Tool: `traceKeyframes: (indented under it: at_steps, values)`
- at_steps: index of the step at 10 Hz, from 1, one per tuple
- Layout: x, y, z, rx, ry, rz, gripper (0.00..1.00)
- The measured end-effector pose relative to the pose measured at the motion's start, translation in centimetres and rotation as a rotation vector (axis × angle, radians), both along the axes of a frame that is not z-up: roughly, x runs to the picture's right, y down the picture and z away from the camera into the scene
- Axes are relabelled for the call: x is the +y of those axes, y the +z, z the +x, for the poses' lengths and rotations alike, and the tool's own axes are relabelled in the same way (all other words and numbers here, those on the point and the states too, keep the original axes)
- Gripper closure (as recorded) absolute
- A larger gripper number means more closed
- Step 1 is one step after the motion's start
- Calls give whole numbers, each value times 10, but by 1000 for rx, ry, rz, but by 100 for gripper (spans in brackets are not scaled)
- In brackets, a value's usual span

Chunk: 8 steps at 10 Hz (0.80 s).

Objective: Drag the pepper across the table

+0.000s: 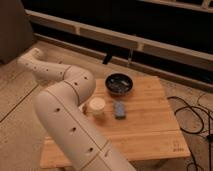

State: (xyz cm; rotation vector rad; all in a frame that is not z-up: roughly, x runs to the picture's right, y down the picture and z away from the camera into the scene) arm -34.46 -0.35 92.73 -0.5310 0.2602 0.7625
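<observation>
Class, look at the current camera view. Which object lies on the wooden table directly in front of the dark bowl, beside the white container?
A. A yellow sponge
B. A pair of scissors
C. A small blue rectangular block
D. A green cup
C. The small blue block lies on the table just in front of the dark bowl, right of the white container. The gripper hangs above the table, just left of the white container.
</observation>
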Motion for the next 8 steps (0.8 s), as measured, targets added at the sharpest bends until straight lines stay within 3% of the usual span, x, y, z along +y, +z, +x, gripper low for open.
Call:
traceKeyframes:
  at_steps: [3,4,6,8]
  values:
    - [0,0,0,0,0,0,54]
    - [0,0,0,0,-1,1,40]
    - [0,0,-1,0,-1,1,23]
    - [0,0,-1,-1,-1,0,20]
